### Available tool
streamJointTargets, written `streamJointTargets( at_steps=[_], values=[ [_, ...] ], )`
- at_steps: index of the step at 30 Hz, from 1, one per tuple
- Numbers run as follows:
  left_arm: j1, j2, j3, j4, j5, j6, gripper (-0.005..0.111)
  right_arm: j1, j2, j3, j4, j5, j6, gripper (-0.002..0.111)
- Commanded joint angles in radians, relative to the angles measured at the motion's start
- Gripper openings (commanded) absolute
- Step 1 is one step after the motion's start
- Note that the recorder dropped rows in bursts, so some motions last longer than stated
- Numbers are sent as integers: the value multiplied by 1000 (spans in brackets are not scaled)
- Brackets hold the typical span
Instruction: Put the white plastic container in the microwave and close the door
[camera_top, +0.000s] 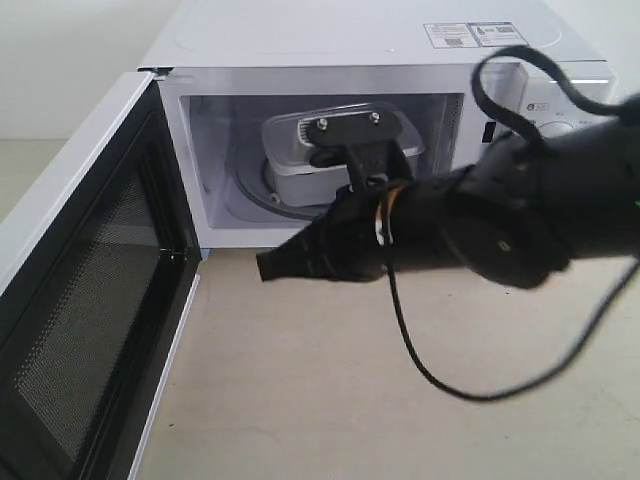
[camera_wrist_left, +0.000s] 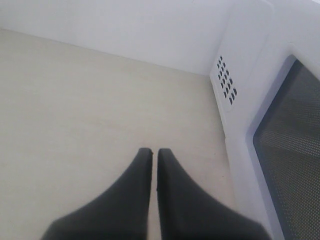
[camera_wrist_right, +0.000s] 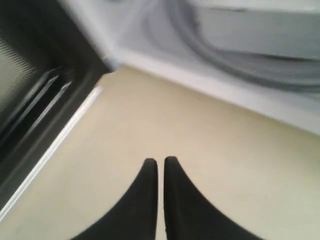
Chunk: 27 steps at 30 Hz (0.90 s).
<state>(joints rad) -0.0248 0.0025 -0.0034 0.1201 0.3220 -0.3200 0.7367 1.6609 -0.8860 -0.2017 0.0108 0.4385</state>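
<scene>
The white microwave (camera_top: 300, 40) stands open at the back of the table. Inside it, the white plastic container (camera_top: 292, 135) rests on the glass turntable (camera_top: 250, 190), partly hidden by my right arm. The door (camera_top: 90, 300) is swung wide open to the left, its dark mesh window facing inward. My right gripper (camera_top: 268, 266) hovers over the table just in front of the opening, apart from the container; the right wrist view shows this gripper (camera_wrist_right: 160, 161) shut and empty. My left gripper (camera_wrist_left: 151, 150) is shut and empty, beside the door's outer face (camera_wrist_left: 295, 165).
A loose black cable (camera_top: 440, 380) hangs from the right arm over the beige tabletop (camera_top: 300, 400). The knob panel (camera_top: 556, 126) is partly behind the arm. Vent holes (camera_wrist_left: 226, 82) show on a white panel near the left gripper. A white wall lies behind.
</scene>
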Motion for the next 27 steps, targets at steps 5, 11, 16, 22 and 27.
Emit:
streamJointTargets(
  at_steps=[5,11,16,22,27],
  values=[
    [2,-2,3,-4,-6,4,4,86,-311,395,-9,-441,-92,0],
    [2,-2,3,-4,-6,4,4,86,-526,634,184,-536,-312,0],
    [2,-2,3,-4,-6,4,4,86,-722,755,457,-534,-501,0],
    [2,-2,3,159,-161,8,4,86,-802,794,474,-466,-497,0],
    [2,-2,-5,347,-408,8,4,86,-802,794,474,-455,-497,0]
  ],
)
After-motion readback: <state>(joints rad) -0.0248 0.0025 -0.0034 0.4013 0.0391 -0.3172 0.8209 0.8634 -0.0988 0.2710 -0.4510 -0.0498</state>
